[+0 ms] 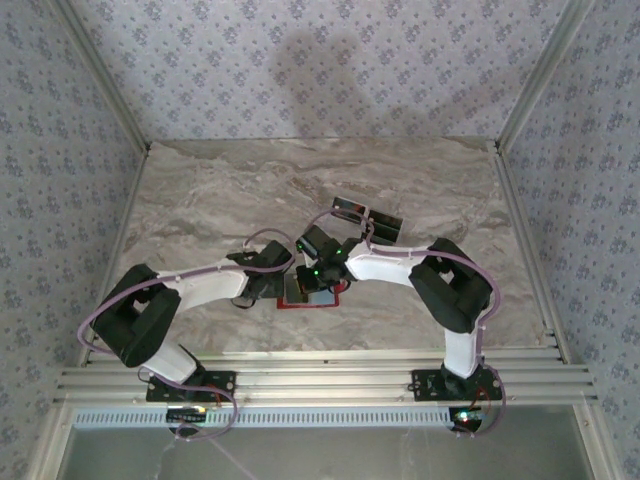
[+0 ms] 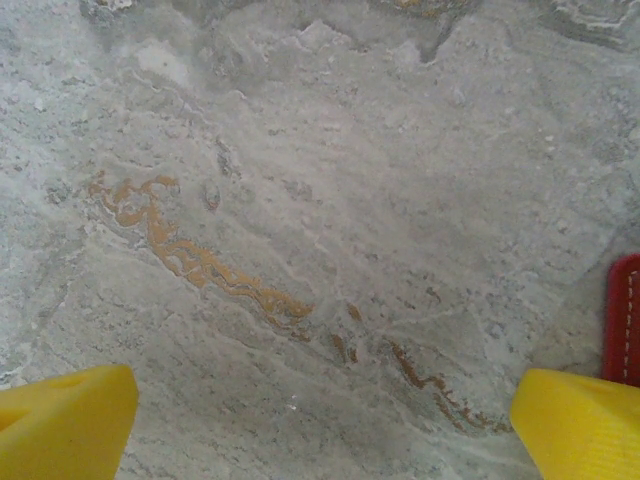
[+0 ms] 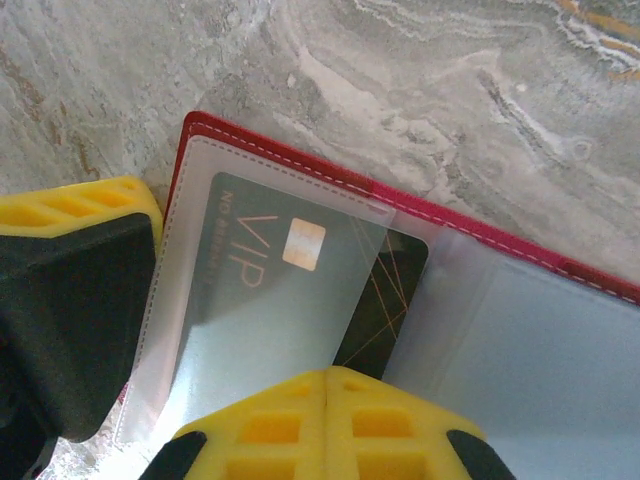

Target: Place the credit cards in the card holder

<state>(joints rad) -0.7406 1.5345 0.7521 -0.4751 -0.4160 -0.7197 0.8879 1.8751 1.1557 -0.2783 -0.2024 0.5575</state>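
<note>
Red and lying open, the card holder [image 1: 300,303] sits on the marble table [image 1: 200,200] around its middle, somewhat nearer the near edge, between our two arms. From the right wrist we see its clear plastic sleeve [image 3: 190,165] with a dark VIP card [image 3: 250,300] most of the way inside. One dark corner of that card [image 3: 390,300] pokes past the sleeve's open side. A second sleeve [image 3: 540,350] beside it looks empty.

Our right gripper [image 3: 325,410] has its yellow fingers [image 3: 270,430] pressed together directly over the card. Whether the tips touch it we cannot tell. Our left gripper [image 2: 325,420] is spread wide above bare marble, its right finger [image 2: 580,420] just beside the holder's red edge [image 2: 625,320], gripping nothing. A yellow-and-black finger [image 3: 80,290], probably the left one, stands at the holder's edge in the right wrist view.

We judge that we are seating this card. The next move calls for a light push from the closed tips along the sleeve until the corner disappears, with the holder kept from sliding on the smooth stone. More dark credit cards [image 1: 365,214] lie farther back, towards the far edge and right of centre, so the task is not yet done.
</note>
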